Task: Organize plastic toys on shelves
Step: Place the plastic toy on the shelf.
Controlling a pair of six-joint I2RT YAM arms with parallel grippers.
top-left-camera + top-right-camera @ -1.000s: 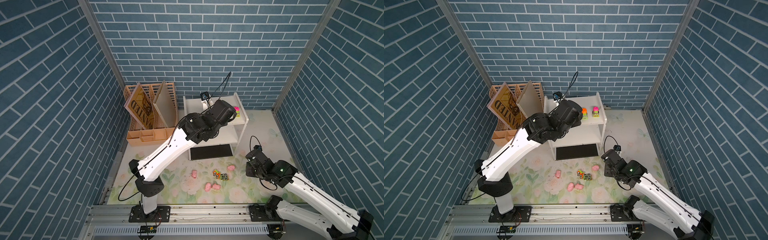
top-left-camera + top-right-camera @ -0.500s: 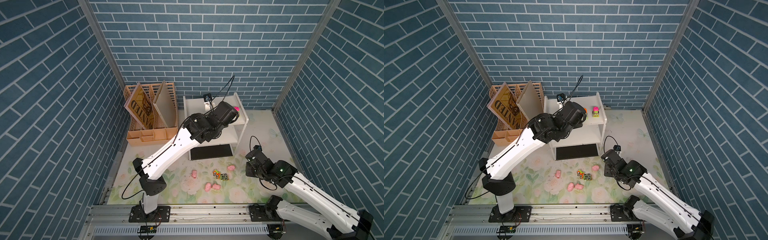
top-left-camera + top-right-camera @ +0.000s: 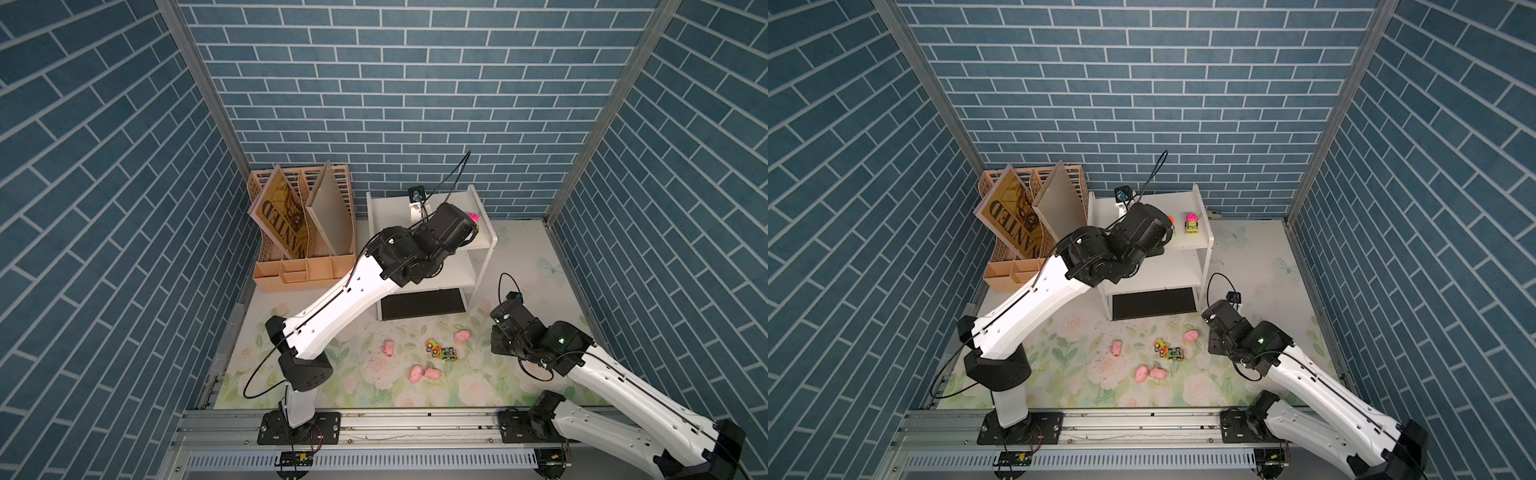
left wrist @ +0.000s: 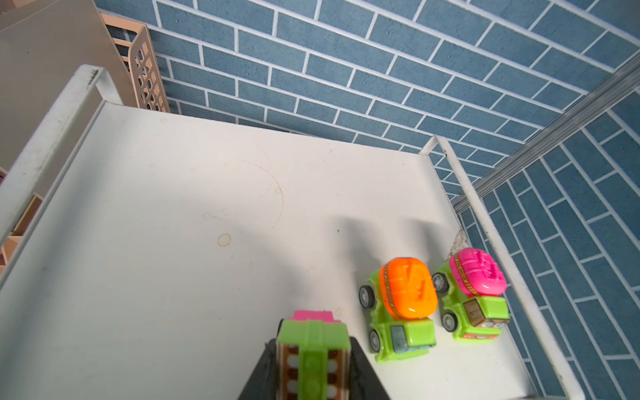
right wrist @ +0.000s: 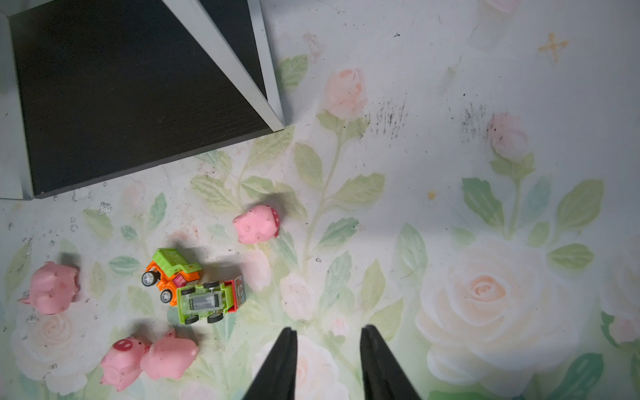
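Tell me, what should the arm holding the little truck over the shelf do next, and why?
Probably lower it onto the top shelf board: the left gripper grips the green-and-pink truck over bare board, beside the orange-drum mixer truck.

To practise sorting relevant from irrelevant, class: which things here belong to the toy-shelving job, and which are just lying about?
Job: white shelf unit; held green truck; two trucks on its top board; two trucks on the mat; four pink pigs.
Lying about: peach file organizer; WANTED sign; blank board.
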